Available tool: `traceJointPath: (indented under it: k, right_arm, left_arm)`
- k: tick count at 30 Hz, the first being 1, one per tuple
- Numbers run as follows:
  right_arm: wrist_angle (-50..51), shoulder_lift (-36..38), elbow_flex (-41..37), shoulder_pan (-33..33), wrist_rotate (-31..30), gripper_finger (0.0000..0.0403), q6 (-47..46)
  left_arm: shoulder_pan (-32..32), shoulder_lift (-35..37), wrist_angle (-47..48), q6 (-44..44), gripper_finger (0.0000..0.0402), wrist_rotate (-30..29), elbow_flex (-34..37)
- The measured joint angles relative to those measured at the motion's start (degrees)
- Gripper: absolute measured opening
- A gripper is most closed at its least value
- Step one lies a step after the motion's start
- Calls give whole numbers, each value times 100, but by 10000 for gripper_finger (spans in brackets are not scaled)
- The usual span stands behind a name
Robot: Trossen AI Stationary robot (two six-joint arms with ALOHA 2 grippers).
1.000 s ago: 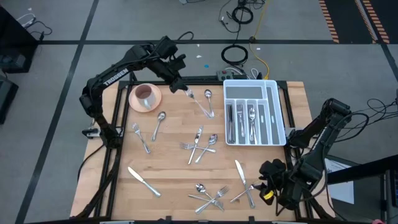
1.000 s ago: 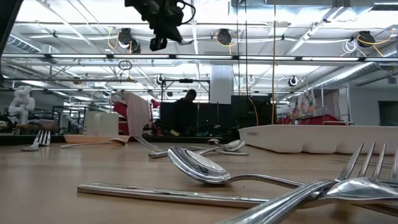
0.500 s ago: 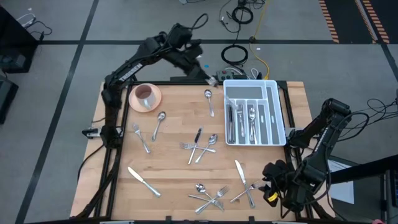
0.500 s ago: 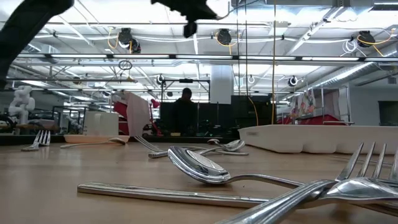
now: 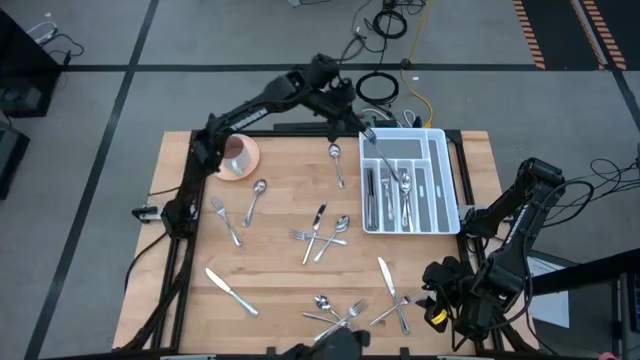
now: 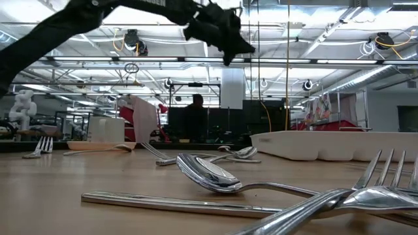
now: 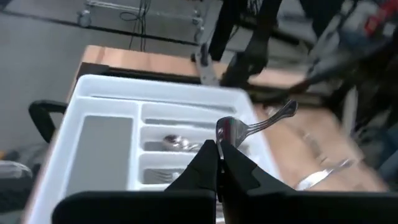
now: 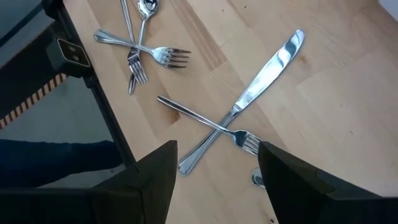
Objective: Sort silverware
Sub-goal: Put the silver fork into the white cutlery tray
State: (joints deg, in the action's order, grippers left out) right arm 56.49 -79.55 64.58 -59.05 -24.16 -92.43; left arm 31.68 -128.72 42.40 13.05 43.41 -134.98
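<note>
My left gripper [image 5: 365, 135] hangs over the far left corner of the white divided tray [image 5: 446, 190], shut on a silver fork [image 7: 249, 126]. The fork slants out over the tray's compartments, which hold several pieces of silverware [image 5: 404, 188]. My right gripper [image 8: 214, 186] stands open above the table's near right corner, over a knife [image 8: 264, 71] crossed with a fork [image 8: 214, 140]; it touches neither. More silverware lies loose on the wooden table, with a crossed group at the middle [image 5: 320, 232] and another at the near edge [image 5: 338, 315]. My left gripper pinches the fork at its tined end [image 7: 226, 132] between its two fingertips. The handle [image 7: 277, 116] sticks out past the fingers, slanting up and away. The fingers slant downward, coming from the table's far left. The fork is lifted clear, above the tray.
A pink cup on a saucer [image 5: 237, 155] stands at the far left. Single pieces lie about: a spoon [image 5: 336, 162] left of the tray, a spoon [image 5: 257, 196] and fork [image 5: 228, 221] at the left, a knife [image 5: 231, 291] near left.
My left gripper has carried the fork from beside the pink cup along the far edge toward the table's right, ending over the tray. It has rolled about its own axis, so the fork now slants out over the compartments.
</note>
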Motion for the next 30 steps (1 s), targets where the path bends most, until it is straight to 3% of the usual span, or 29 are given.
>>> traceJointPath:
  k: [4,12,23,30]
  right_arm:
    - [9,0,0,0,0,217,-108]
    - [21,0,0,6,-7,217,-291]
    - [80,-2,-183,9,-575,217,-684]
    - [60,-2,-223,9,-581,217,-838]
  left_arm:
    - [-92,-348,86,779,0,-61,-2]
    - [-338,-770,104,1185,0,-427,-2]
    - [-1020,-923,131,2625,0,-2016,-2]
    - [-1199,-1008,107,2651,0,-2146,-2]
